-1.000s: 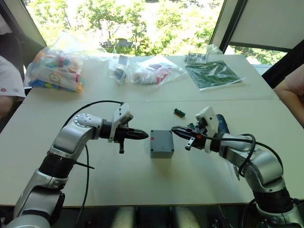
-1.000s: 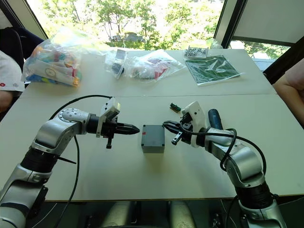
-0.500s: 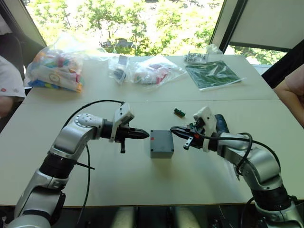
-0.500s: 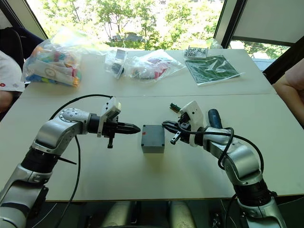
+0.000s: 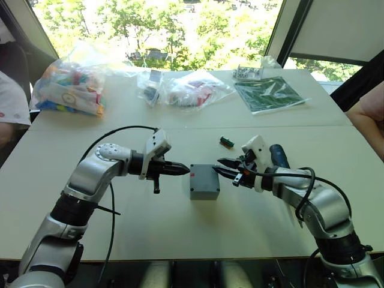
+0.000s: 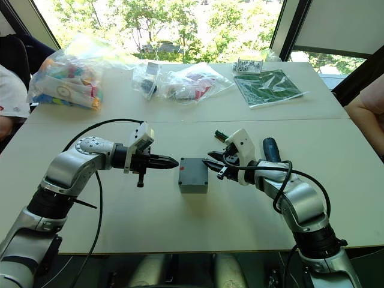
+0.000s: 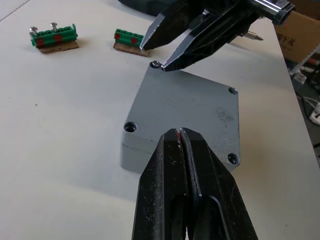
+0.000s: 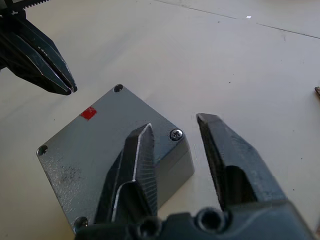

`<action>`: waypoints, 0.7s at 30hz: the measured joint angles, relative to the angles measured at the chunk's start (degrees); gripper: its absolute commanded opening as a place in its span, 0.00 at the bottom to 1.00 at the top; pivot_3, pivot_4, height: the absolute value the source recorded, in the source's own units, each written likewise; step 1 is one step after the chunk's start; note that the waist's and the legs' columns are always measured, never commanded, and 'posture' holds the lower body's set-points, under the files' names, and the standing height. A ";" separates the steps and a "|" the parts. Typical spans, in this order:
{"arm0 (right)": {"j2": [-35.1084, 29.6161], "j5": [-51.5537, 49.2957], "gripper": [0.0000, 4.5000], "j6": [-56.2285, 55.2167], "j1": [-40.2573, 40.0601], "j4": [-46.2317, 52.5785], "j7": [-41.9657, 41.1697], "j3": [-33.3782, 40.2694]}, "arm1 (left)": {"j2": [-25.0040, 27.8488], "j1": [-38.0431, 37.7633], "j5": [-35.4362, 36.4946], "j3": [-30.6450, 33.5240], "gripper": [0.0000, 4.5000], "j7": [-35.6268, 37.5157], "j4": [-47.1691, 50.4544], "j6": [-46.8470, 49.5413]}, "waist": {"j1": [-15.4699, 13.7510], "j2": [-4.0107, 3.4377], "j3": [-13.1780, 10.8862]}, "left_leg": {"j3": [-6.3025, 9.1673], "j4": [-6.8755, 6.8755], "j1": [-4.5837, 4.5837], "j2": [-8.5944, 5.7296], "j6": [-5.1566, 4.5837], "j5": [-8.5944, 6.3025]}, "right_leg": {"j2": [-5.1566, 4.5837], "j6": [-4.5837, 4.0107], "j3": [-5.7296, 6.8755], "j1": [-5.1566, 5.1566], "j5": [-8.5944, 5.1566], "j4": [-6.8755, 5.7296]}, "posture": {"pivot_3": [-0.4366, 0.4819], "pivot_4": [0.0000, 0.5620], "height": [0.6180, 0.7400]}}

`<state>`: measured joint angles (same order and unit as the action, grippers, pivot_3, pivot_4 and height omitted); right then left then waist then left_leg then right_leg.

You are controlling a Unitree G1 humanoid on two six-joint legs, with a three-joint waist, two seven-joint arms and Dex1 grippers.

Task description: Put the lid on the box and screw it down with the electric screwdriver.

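Note:
The grey box (image 5: 204, 189) stands mid-table with the lid (image 7: 185, 107) lying flat on top of it. A red mark (image 8: 88, 113) shows near the lid's left edge. A screw (image 8: 175, 134) sits in one corner hole. My left gripper (image 5: 186, 171) is shut, its tip just off the box's left edge. My right gripper (image 8: 174, 122) is open, its fingers straddling the corner with the screw. The dark blue electric screwdriver (image 5: 277, 155) lies on the table behind the right gripper, with neither gripper holding it.
A small green terminal block (image 5: 226, 142) lies behind the box, another (image 7: 52, 37) further off. Plastic bags of parts (image 5: 69, 84) and a green circuit board (image 5: 270, 94) sit at the back. A person's arm (image 5: 367, 117) is at the table's right edge.
My right gripper has opened its fingers at the box's corner. The left gripper has hardly moved.

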<state>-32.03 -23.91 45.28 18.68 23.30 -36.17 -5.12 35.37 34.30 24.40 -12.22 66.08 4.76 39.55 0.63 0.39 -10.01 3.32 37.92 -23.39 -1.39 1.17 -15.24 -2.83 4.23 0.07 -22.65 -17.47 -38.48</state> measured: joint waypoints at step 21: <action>-30.59 -18.18 0.99 46.83 14.04 -6.46 3.02 14.98 | 2.31 5.65 0.86 -2.95 0.00 7.54 8.52 -4.29 | 0.24 -0.18 -0.09 | -0.14 -0.09 -0.02 -0.01 -0.06 -0.04 | -0.10 -0.01 -0.03 -0.01 0.00 0.14 | 0.48 0.27 1.00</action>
<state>-62.62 -42.08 92.11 32.72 16.84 -33.15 9.86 37.68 39.94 25.26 -15.17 73.61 13.28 35.25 0.87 0.21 -10.10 3.18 37.82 -23.41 -1.39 1.10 -15.28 -2.93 4.21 0.04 -22.66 -17.47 -38.34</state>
